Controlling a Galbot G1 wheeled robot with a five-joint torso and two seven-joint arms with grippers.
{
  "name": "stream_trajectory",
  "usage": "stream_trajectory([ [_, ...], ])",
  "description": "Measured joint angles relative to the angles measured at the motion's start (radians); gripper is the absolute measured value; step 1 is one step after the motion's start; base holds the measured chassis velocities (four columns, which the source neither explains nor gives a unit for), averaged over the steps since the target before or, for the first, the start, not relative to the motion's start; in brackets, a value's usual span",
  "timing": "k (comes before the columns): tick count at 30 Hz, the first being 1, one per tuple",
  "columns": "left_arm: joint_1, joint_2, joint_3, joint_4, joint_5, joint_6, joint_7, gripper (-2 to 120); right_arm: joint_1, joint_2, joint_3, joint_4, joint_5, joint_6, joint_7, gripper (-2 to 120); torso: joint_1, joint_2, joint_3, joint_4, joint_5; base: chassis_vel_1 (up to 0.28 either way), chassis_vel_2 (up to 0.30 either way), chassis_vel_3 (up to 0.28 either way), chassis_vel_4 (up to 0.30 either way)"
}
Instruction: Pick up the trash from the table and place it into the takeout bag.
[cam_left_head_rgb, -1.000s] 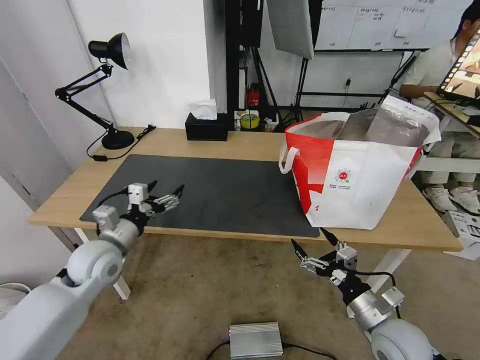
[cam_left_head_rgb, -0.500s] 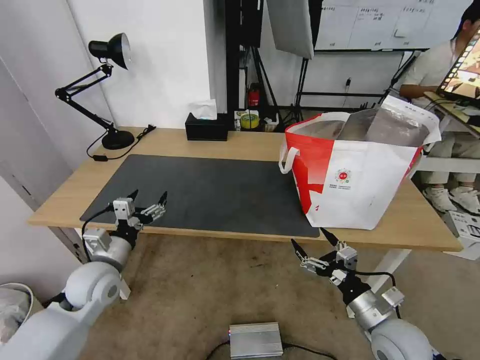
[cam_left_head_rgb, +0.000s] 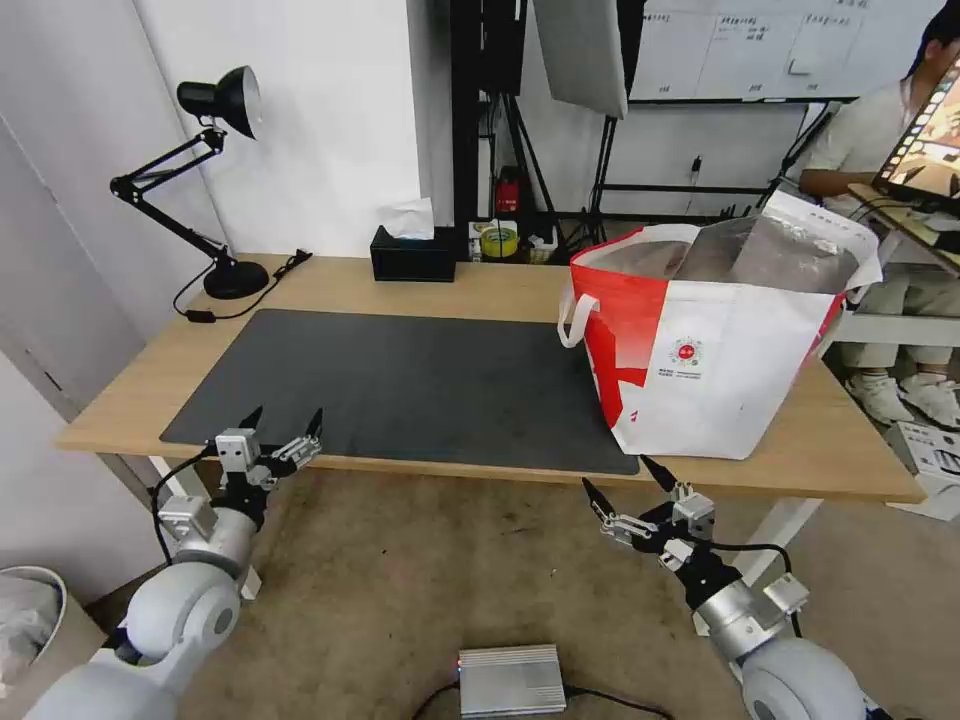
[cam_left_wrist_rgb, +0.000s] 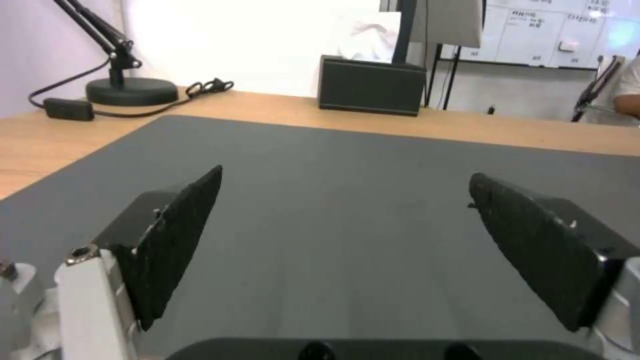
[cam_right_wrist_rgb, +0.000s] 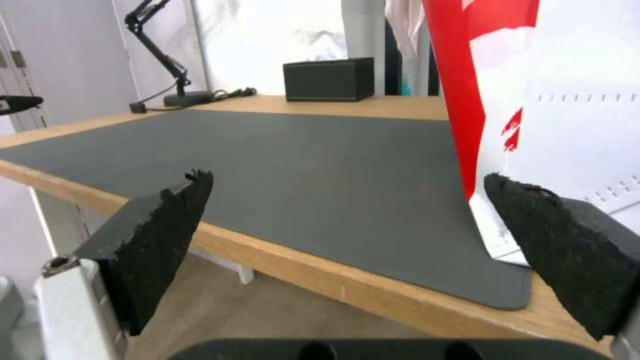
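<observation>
Both tools wide, empty: left tool (cam_left_head_rgb: 281, 421) over desk (cam_left_head_rgb: 480, 285) edge, right tool (cam_left_head_rgb: 628, 478) below bag (cam_left_head_rgb: 715, 360). Risk: lifting right arm clips desk edge, nudges bag.

You've got a light-wood table (cam_left_head_rgb: 480, 285) under a dark grey mat (cam_left_head_rgb: 420, 385) — plain, no pattern. The takeout bag (cam_left_head_rgb: 740, 370) is white with red panels, a small round red logo, silver lining. Tissue box (cam_left_head_rgb: 412, 260) and lamp (cam_left_head_rgb: 215, 100) — both black.
</observation>
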Motion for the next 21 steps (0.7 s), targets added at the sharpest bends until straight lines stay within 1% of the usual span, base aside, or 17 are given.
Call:
stream_trajectory([
  [21,0.005,-0.006,-0.003,-0.005,-0.002,0.001,-0.003,100,0.000,0.000,0.000,0.000,0.000,0.000,0.000,100,0.000,0.000,0.000,0.0000,0.0000,0.000,0.000,0.000,0.000],
])
